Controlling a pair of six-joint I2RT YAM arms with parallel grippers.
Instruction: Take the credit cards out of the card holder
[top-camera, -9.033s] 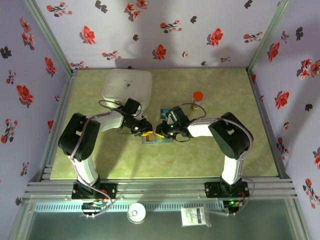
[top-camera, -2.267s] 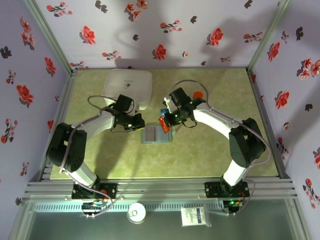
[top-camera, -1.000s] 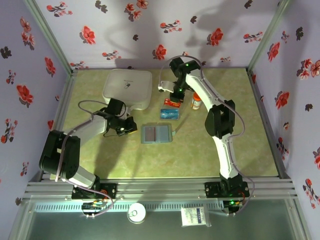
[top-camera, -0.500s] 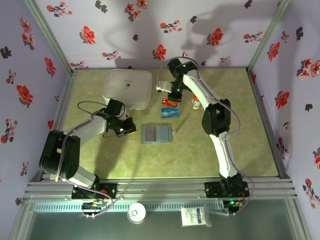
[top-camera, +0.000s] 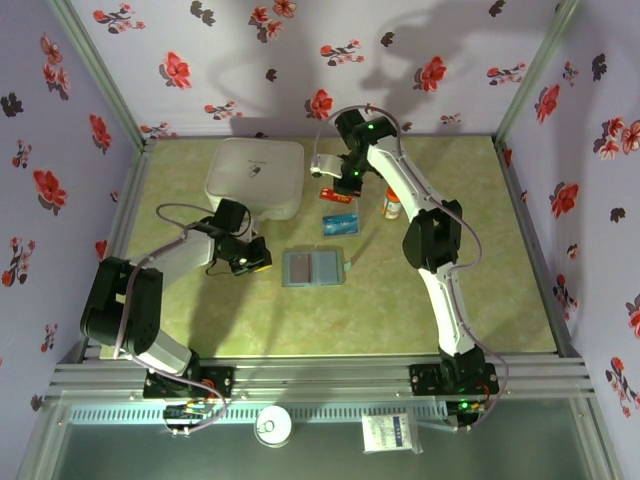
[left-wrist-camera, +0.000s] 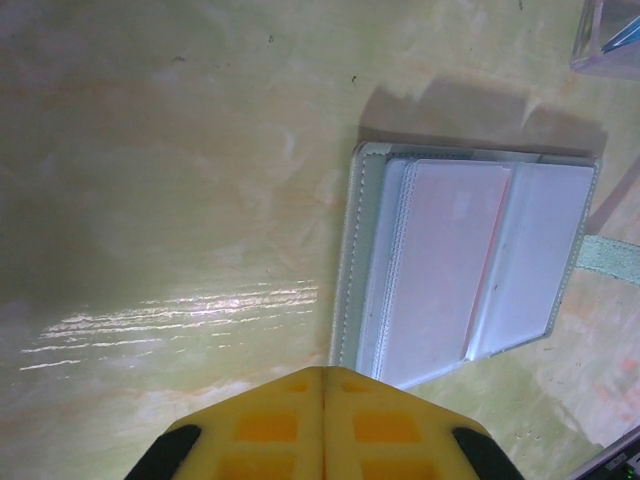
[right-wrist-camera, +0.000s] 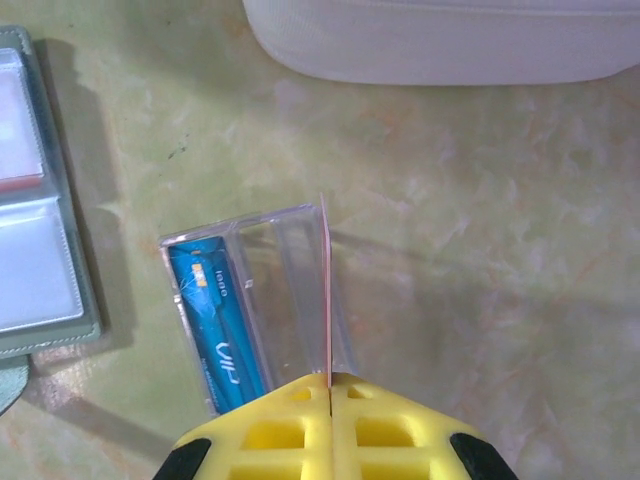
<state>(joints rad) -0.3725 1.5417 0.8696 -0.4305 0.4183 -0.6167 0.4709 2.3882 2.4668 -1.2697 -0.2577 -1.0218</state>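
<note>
The right gripper has its jaws pressed together on the red-orange card, pinching it by 1 end so that it shows edge-on as a thin line from the wrist. That arm is stretched long from its base, past the right side of the card holder, with the wrist turned down beyond the holder's far edge. Under the held card sits a clear tray just behind the card holder, with the blue-teal card lying in its front slot; whether the red-orange card touches the tray I cannot tell. The left gripper has its jaws shut flat against each other on nothing. It hangs low just left of the card holder, its arm bent and reaching in from that side. The card holder lies open on the bench, its 2 panels facing up. A white box stands behind the card holder, to the left.
</note>
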